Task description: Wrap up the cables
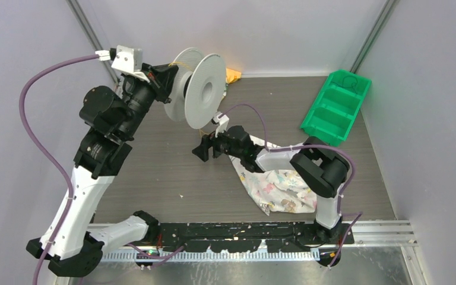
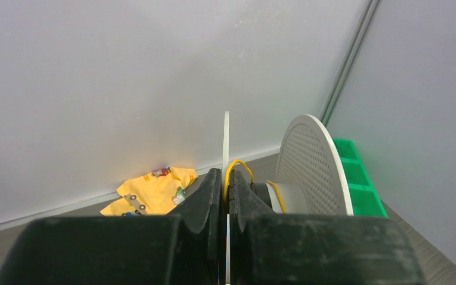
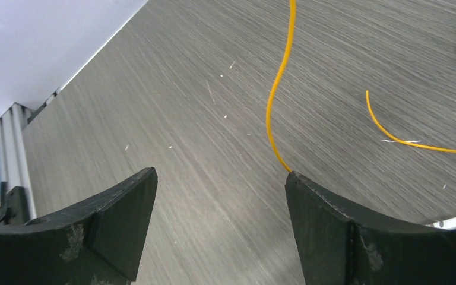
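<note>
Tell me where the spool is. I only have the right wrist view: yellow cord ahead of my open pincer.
Observer: The spool is at the far left, held by the left pincer, which is shut on one rim.
Operator: Is any cord on it yet?
Observer: Yes, the left wrist view shows some cord wound on it.
Operator: Where am I relative to it?
Observer: From above, your right pincer sits just on the near side of the spool, pointing left.
</note>
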Robot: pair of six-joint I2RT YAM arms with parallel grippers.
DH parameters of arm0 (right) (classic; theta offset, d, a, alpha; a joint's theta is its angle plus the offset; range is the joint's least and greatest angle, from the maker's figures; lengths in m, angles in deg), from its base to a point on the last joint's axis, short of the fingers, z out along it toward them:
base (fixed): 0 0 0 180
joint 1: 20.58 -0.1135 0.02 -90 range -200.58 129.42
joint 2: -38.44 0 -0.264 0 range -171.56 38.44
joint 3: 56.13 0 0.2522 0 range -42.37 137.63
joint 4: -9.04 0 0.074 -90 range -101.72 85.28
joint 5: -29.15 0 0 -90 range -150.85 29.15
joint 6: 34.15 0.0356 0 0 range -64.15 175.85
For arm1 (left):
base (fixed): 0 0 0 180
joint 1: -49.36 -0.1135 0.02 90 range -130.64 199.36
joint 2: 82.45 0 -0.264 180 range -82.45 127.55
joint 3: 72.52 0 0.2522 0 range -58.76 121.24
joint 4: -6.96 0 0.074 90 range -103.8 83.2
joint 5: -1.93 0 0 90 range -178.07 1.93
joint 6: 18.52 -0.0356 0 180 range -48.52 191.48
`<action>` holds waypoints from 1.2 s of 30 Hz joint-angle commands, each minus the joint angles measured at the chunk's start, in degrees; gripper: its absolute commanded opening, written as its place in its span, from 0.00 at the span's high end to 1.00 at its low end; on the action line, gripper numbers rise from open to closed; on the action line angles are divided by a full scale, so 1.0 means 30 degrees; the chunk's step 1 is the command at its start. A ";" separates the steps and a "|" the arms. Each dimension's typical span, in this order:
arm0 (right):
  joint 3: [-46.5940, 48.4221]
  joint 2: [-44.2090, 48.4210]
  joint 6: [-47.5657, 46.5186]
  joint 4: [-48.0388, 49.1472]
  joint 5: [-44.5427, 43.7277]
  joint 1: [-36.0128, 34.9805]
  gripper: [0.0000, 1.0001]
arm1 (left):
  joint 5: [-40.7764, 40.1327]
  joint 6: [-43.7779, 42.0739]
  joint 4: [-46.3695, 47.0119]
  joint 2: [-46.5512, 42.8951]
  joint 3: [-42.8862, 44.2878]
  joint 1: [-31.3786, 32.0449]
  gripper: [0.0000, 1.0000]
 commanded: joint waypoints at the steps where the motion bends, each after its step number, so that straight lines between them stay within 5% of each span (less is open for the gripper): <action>1: 0.1322 -0.1188 -0.0503 0.1529 -0.1024 -0.0016 0.16 | -0.0360 -0.0006 0.1505 -0.0831 0.1310 -0.0120 1.00; 24: 0.3295 -0.2857 -0.0216 0.0763 -0.1844 0.0379 0.21 | -0.0703 -0.0581 0.1485 -0.1021 0.1125 -0.0119 1.00; 26: 0.3663 -0.3008 -0.0037 0.0409 -0.1417 0.0413 0.36 | -0.0790 -0.0624 0.1528 -0.1035 0.1071 -0.0119 1.00; 30: 0.3616 -0.2893 0.0456 -0.0293 -0.1330 0.0458 0.96 | -0.1187 -0.0755 0.1610 -0.0959 0.0943 -0.0119 1.00; 36: 0.2160 -0.1275 0.1746 -0.1911 -0.0104 0.0440 0.99 | -0.3718 -0.0455 0.2004 -0.0180 0.0588 -0.0120 1.00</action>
